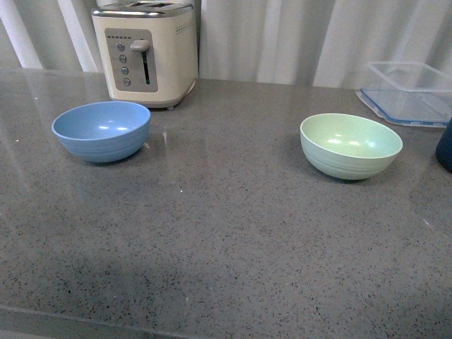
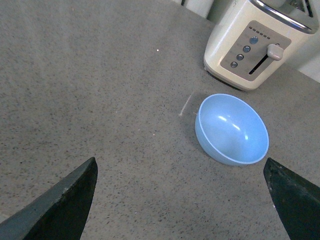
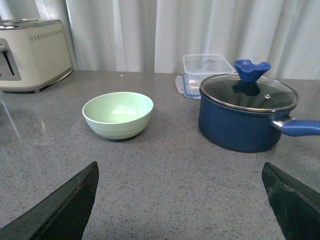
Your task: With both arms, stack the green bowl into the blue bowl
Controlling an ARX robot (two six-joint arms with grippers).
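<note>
You face a grey speckled table [image 1: 226,240]. The blue bowl [image 1: 101,131] sits at about ten o'clock, upright and empty, just in front of a cream toaster [image 1: 146,49]. The green bowl [image 1: 351,145] sits at about two o'clock, upright and empty, well apart from the blue one. A clear container [image 1: 409,92] lies at its one o'clock and a dark blue lidded pot [image 3: 245,117] at its three o'clock. Neither arm shows in the front view. The left claw [image 2: 180,165] is spread wide and empty, above the table short of the blue bowl. The right claw [image 3: 180,167] is equally wide and empty, low and facing the green bowl. The green bowl looks light, stiff and glossy, and it would probably slide if nudged. Pinching its rim looks best, with one finger inside and one outside.
</note>
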